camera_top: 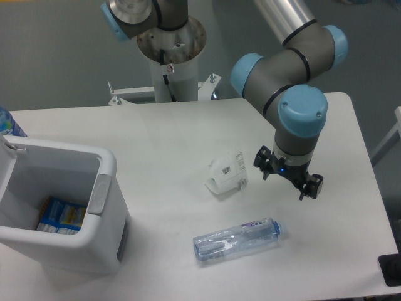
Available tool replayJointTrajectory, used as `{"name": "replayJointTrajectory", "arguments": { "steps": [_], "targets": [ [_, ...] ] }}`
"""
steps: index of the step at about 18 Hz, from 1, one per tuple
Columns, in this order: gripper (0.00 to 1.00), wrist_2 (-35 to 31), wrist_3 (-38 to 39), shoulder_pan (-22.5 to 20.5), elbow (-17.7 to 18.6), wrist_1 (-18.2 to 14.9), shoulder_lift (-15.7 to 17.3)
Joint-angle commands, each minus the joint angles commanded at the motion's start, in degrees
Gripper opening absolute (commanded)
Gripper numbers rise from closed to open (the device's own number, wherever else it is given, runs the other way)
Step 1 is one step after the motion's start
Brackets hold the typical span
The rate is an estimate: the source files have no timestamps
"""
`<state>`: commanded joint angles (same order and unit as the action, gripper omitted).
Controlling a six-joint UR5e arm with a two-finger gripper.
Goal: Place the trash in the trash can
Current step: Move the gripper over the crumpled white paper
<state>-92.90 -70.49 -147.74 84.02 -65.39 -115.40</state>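
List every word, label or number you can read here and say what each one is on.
None can be read.
Crumpled wrapper: dark print, too small to read.
Water bottle: label band, blurred.
Blue and yellow packs inside the trash can: printing too blurred to read.

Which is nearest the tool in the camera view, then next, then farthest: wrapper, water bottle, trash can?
From the tool:
1. Wrapper, just beside it toward the table's middle.
2. Water bottle, lying on its side at the near edge; a bit farther than the wrapper.
3. Trash can, far across the table at the opposite end.
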Motion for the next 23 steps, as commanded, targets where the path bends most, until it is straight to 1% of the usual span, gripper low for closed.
{"name": "replayJointTrajectory", "arguments": {
  "steps": [6,10,12,13,15,20,22,23],
  "targets": [
    [1.00,0.2,0.0,0.1,0.3,0.0,0.1],
    [1.00,0.5,0.0,0.1,3.3,2.0,1.1],
    [1.00,0.5,0.2,0.1,5.9,3.8,1.8],
    [1.00,0.5,0.8,0.2,7.3,5.3,2.3],
    [1.00,0.6,2.6,0.4,10.6,7.4,3.8],
    [1.00,0.4,3.5,1.3,19.0,8.7,8.0],
    [1.00,0.6,3.1,1.1,21.5,10.1,9.0],
    [1.00,0.6,3.0,1.1,22.6,10.3,9.3]
  ]
}}
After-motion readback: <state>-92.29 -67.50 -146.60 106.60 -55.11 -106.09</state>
